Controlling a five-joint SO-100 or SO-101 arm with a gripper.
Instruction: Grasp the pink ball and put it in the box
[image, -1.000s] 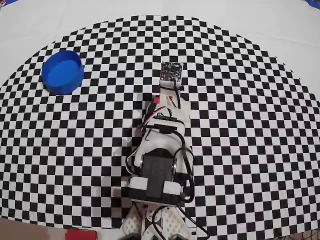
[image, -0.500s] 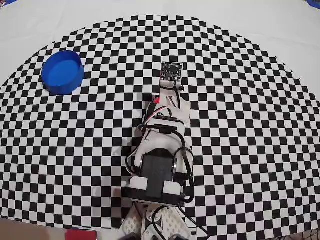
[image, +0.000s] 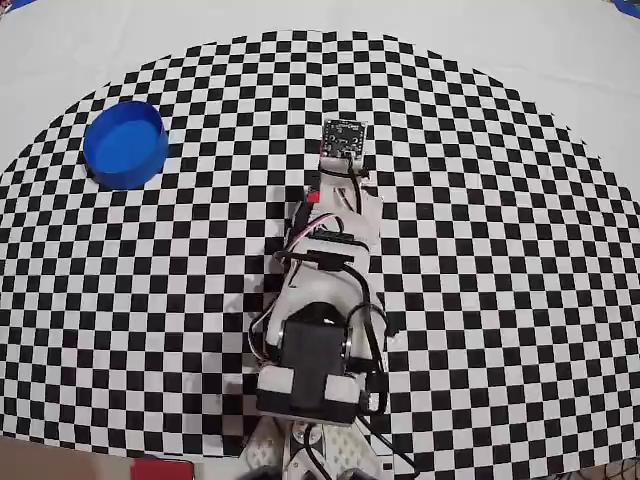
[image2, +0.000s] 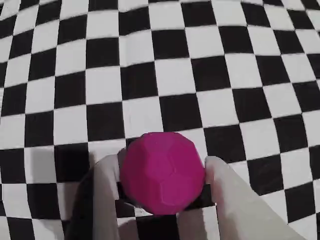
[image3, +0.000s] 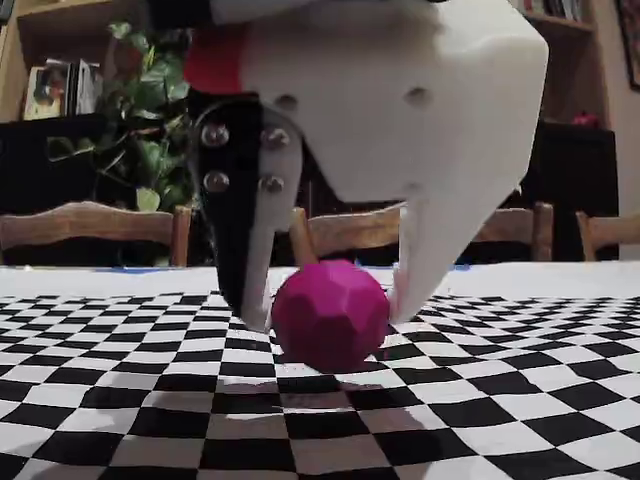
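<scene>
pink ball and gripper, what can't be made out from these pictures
- Pink ball: hidden in the overhead view beneath the arm; seen only in the wrist and fixed views.
- Gripper: whether its fingers actually press the ball is unclear; they flank it closely in the fixed view.
- Blue container: outside the wrist view; not made out in the fixed view.
- Arm base: cut off by the overhead view's bottom edge.

One pink ball (image3: 330, 315), one blue box (image: 125, 145) at far left overhead, one gripper (image3: 330, 312), one checkered mat (image: 500, 250), three wooden chairs (image3: 95, 225).
</scene>
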